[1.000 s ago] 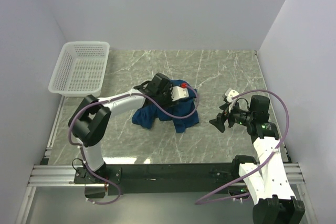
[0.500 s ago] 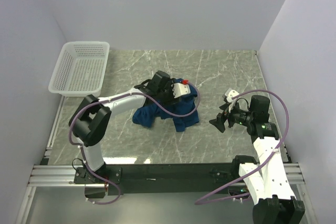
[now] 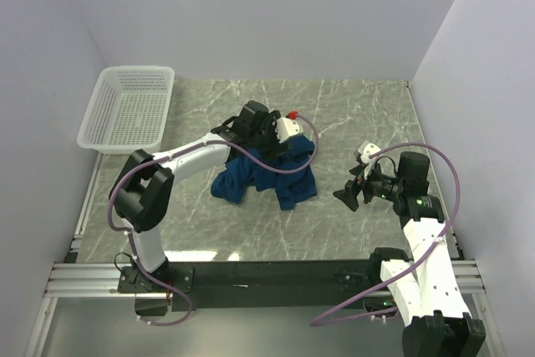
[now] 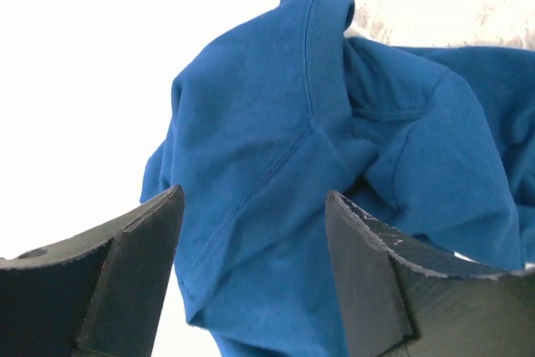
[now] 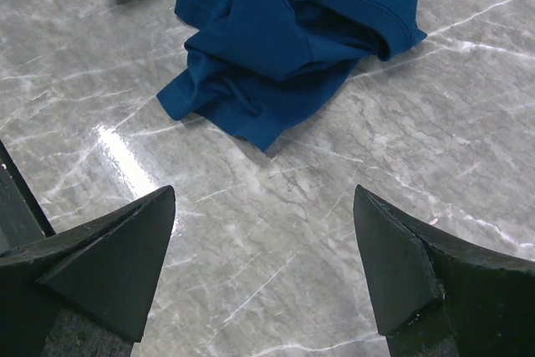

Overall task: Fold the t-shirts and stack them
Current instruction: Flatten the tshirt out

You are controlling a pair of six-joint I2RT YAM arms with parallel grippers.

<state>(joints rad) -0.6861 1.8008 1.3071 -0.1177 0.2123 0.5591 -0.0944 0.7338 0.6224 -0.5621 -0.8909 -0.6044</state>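
T-shirt [image 3: 280,180], dark blue, lies as a crumpled heap near the middle of the marble table [image 3: 359,114], not yet spread flat and with no fold made. The white mesh basket [image 3: 125,110] sits well apart at the far left corner.

Over the last second the left gripper [image 3: 266,135] has drawn back from above the middle of the heap toward its far edge, while the cloth has barely shifted and kept the same bunched outline. My reading is that no fold has come of this pass. The arm seems to be repositioning for a fresh hold on an edge or a sleeve, so the task is near its start.

In the left wrist view the left gripper [image 4: 253,198] has its jaws spread wide, with a seamed fold of the shirt [image 4: 276,140] showing between and beyond them. Nothing is pinched, and whether a fingertip brushes the cloth cannot be told.

To the right of the heap, the right gripper [image 3: 347,191] has not moved. Its jaws [image 5: 264,194] are spread wide over bare marble just short of the shirt's near edge [image 5: 267,64], holding and touching nothing.
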